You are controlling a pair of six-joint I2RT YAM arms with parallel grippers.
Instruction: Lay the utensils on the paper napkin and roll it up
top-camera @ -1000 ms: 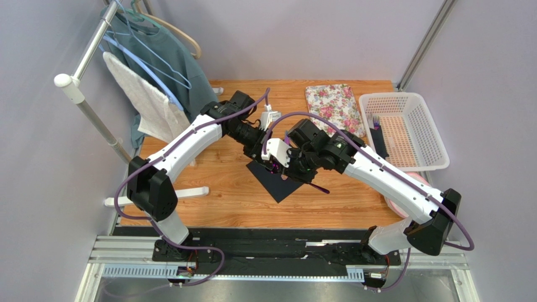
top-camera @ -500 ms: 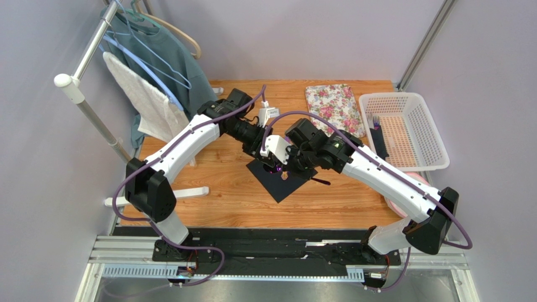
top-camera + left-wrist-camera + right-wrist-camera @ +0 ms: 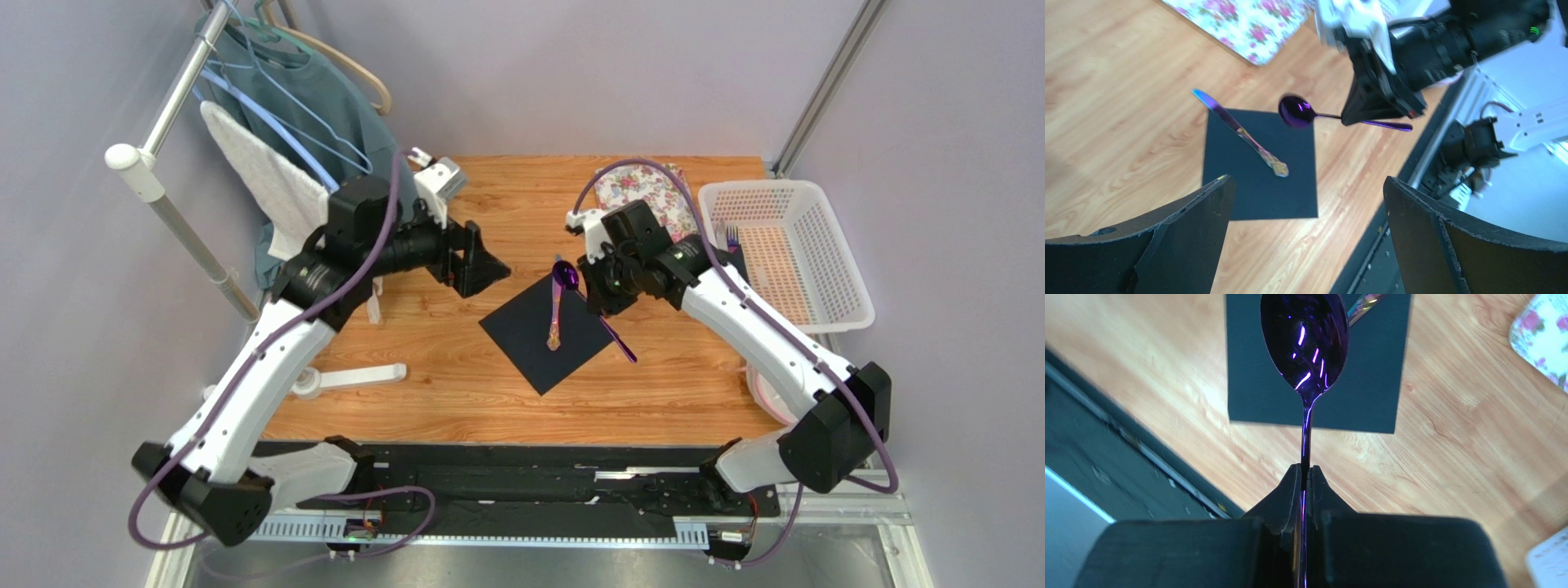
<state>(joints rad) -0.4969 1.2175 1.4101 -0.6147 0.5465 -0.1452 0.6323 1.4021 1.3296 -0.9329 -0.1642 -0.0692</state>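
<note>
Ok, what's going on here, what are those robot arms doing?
The right gripper is pinching a purple spoon by its handle and holding it over the black paper napkin on the table. Another purple utensil already lies across the napkin, its tip poking past one edge. The left gripper is open and holds nothing. The napkin is lying flat and is not rolled up yet.
</note>
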